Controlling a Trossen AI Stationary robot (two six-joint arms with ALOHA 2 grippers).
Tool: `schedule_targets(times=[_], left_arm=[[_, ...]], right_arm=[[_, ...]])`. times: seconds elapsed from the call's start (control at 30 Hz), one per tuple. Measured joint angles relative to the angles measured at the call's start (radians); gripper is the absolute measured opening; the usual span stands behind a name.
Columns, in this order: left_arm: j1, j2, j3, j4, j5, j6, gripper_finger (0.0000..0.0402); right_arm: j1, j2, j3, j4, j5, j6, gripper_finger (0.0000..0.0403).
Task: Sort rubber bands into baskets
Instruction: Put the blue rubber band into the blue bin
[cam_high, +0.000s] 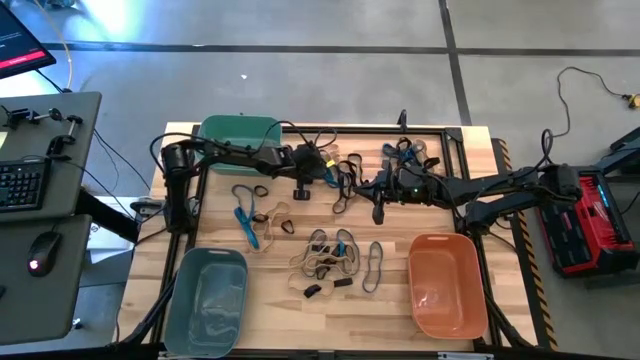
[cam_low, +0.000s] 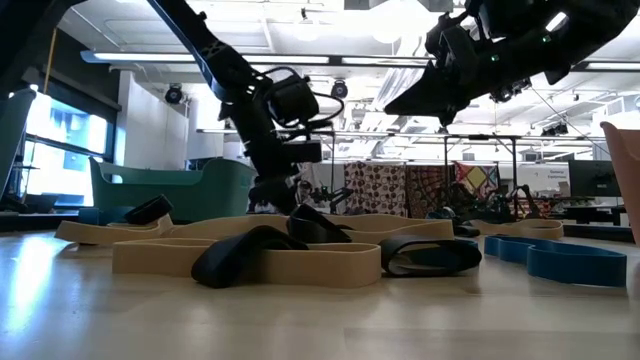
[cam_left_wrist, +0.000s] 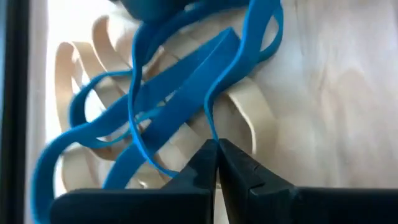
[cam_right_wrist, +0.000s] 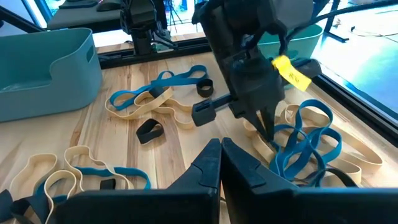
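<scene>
Left gripper (cam_left_wrist: 216, 148) jaws pinched closed on a blue band (cam_left_wrist: 186, 81) in the tangle near the green basket (cam_high: 238, 134). Right gripper (cam_right_wrist: 221, 149) is closed too, holding nothing, hovering mid-table above the bands.

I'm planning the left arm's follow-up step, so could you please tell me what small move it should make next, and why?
Probably a short lift. The left gripper is shut among the tangled blue rubber bands lying over tan rubber bands on the wooden table, apparently pinching a blue strand. Raising it would show what comes free. The right gripper waits nearby, shut.
</scene>
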Motion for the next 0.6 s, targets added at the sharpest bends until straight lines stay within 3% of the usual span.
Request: schedule_targets(times=[0.27, 0.6], left_arm=[[-0.001, -0.138, -0.001, -0.010, 0.008, -0.025, 0.0001], [-0.022, -0.382, 0.000, -0.130, 0.091, -0.110, 0.0001]], right_arm=[[0.000, 0.000, 0.000, 0.000, 0.000, 0.000, 0.0000], [0.000, 0.000, 0.001, -0.002, 0.000, 0.010, 0.0000]])
